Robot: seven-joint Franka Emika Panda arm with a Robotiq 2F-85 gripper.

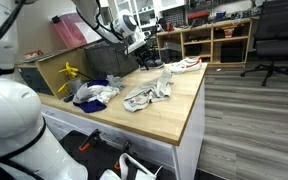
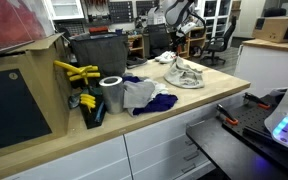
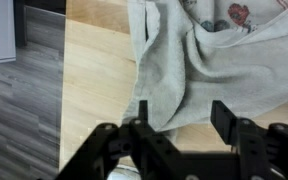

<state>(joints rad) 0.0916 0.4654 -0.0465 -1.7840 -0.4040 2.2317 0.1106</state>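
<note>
Here, the tool is hovering well above the gray cloth, jaws spread wide and holding nothing. Its fingers are high above a fold near the cloth's hem, likely because that ridge offers something to pinch. Being limp, the cloth is lying crumpled on the wooden surface near its edge, with a printed part showing. In an exterior view, a blue cloth is sitting well apart.
</note>
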